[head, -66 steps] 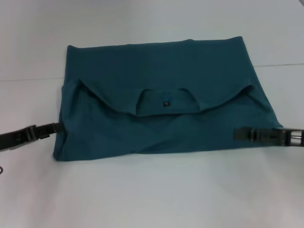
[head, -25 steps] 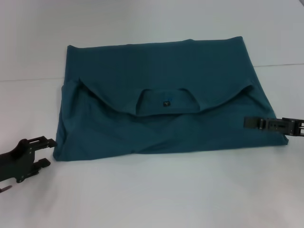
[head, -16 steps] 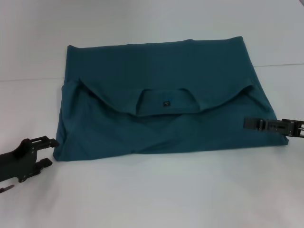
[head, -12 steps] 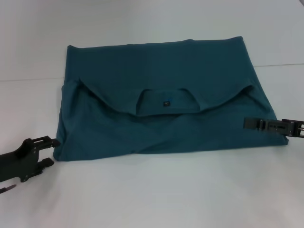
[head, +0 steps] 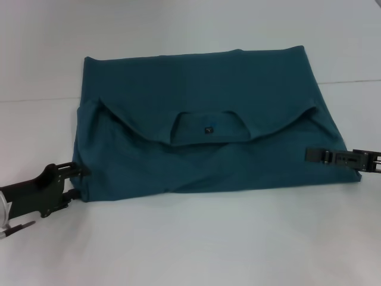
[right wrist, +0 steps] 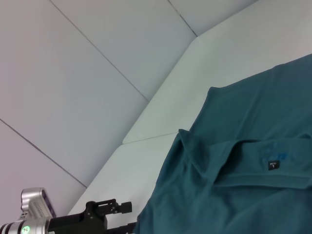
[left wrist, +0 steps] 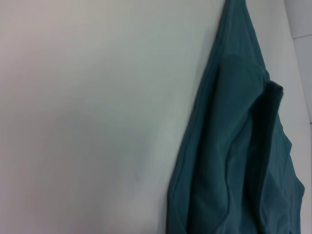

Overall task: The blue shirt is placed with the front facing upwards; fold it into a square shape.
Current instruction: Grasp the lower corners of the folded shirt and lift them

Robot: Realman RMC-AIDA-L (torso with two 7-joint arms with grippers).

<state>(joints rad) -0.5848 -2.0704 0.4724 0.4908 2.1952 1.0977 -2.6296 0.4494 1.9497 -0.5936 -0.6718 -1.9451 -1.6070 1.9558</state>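
Observation:
The blue shirt lies folded into a wide rectangle on the white table, its round neck and small dark label turned down over the middle. My left gripper sits at the shirt's near-left corner, open, with one finger above the edge and one below it. My right gripper is raised over the shirt's right edge. The left wrist view shows the layered edge of the blue shirt. In the right wrist view the blue shirt spreads out, and the left gripper shows beyond it.
The white table stretches in front of the shirt and on both sides. A seam crosses the tabletop behind the shirt's right corner. Pale wall panels rise beyond the table's far edge.
My left gripper left the shirt's left edge, dropped back toward the near left, then came forward again to the near-left corner. The right gripper slid slightly to the right and has held still since.

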